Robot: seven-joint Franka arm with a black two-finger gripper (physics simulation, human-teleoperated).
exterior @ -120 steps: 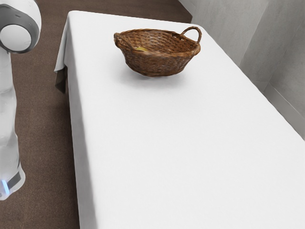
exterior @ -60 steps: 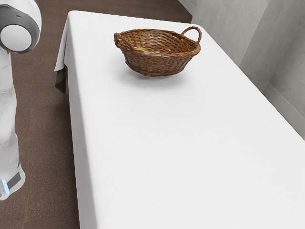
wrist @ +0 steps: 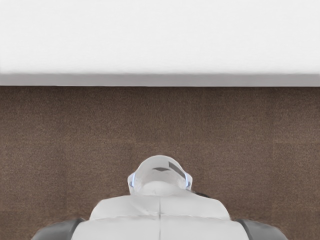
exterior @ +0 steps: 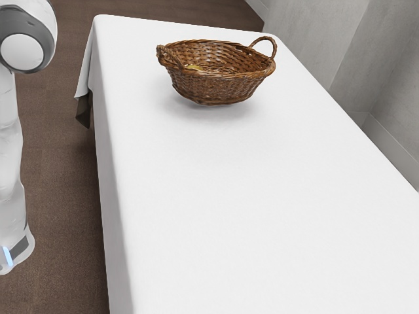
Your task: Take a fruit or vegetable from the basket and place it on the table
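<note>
One yellowish piece (exterior: 194, 67), probably fruit, lies in the basket (exterior: 216, 86) on the table (exterior: 249, 196), well apart from my pincer; whether clenched or released, I cannot tell. Presumably light, smooth and easily bruised; best grasped gently about its middle.

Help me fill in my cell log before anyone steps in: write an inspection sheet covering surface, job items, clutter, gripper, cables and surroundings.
Surface: table under a white cloth, which hangs over its edge.
Job's things: wicker basket upright on the cloth; something yellowish inside, kind unclear.
Clutter: nothing seen.
Gripper: state cannot be told; the white arm is beside the table.
Cables: none identifiable; a small dark piece by the arm, too little visible to name.
Surroundings: brown floor alongside, grey wall on the exterior view's right.
</note>
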